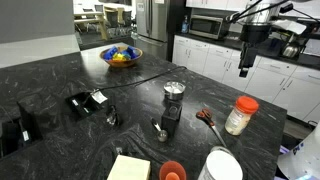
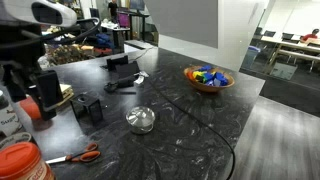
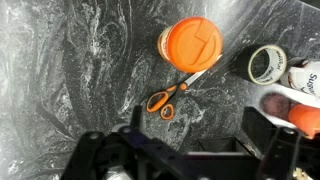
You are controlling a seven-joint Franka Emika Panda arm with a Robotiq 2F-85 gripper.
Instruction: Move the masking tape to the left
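The masking tape (image 3: 266, 65) is a pale roll lying flat on the black marble counter, at the upper right of the wrist view. I can make out only part of it in the second exterior view. My gripper (image 3: 200, 135) is open and empty. It hangs well above the counter in both exterior views (image 1: 248, 66) (image 2: 18, 92). The tape lies to the right of the jaws and beyond them, apart from both fingers.
A jar with an orange lid (image 3: 190, 45) (image 1: 240, 115) stands next to orange-handled scissors (image 3: 172, 96) (image 1: 208, 119). A white bottle (image 3: 305, 78) is beside the tape. A silver lidded pot (image 1: 174, 92), a fruit bowl (image 1: 122, 56), an orange cup (image 1: 172, 171) and a notepad (image 1: 128, 168) also sit on the counter.
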